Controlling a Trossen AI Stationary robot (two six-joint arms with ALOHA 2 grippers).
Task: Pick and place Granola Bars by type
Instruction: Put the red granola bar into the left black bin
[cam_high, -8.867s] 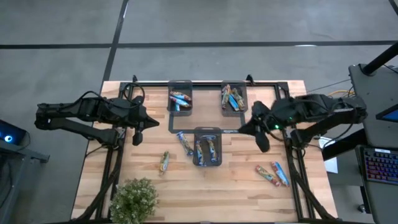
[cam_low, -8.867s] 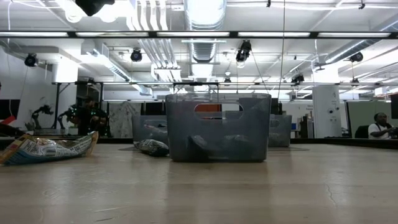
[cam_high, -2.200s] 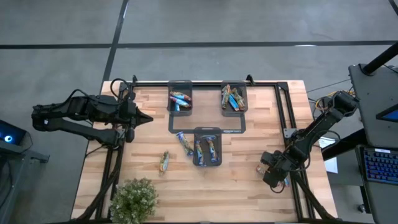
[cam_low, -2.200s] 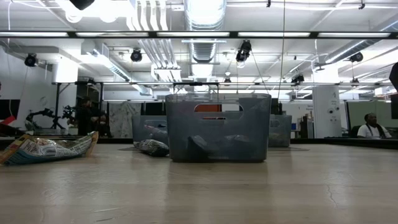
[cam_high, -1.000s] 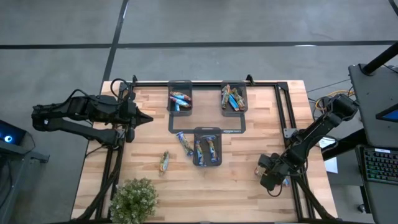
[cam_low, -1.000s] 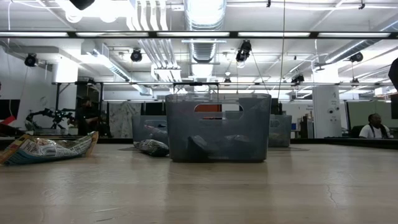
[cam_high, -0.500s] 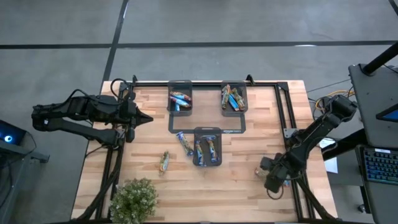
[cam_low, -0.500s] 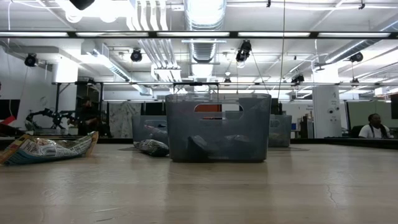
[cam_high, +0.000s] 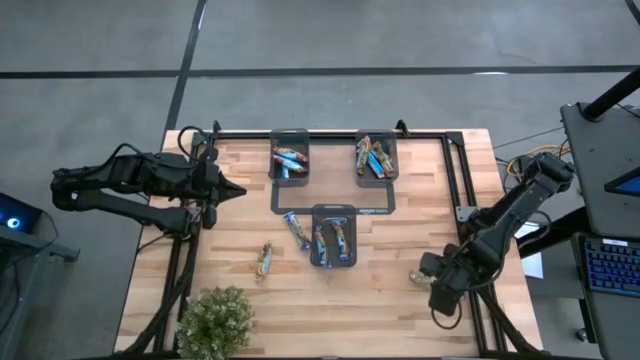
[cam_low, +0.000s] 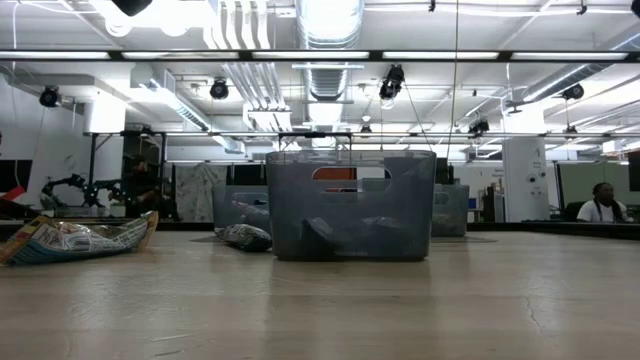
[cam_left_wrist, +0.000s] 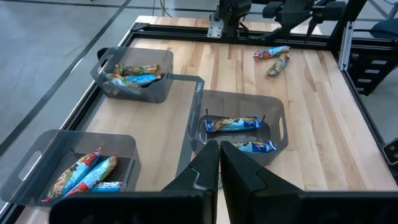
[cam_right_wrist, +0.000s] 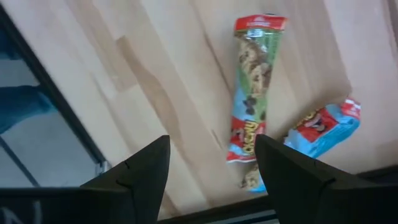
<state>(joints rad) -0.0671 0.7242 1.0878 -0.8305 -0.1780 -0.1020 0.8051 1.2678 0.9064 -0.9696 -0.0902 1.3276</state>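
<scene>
Two granola bars lie side by side on the wood near the table's right edge: one with a green and red wrapper (cam_right_wrist: 252, 102), one light blue (cam_right_wrist: 323, 127). My right gripper (cam_right_wrist: 211, 168) hangs open above them, pointing down, with nothing between its fingers; in the high view it (cam_high: 437, 283) covers most of both. More bars lie in three grey trays (cam_high: 290, 158) (cam_high: 376, 158) (cam_high: 333, 238). Two others lie loose on the table (cam_high: 263, 260) (cam_high: 296, 230). My left gripper (cam_high: 230, 190) waits shut above the table's left side.
A potted plant (cam_high: 215, 320) stands at the near left corner. A black rail frame (cam_high: 452, 180) runs along the table's far and right sides, close to my right arm. Bare wood lies between the middle tray and the two bars on the right.
My right gripper has come down to just over the two bars on the right and opened. The bars lie where they were.
</scene>
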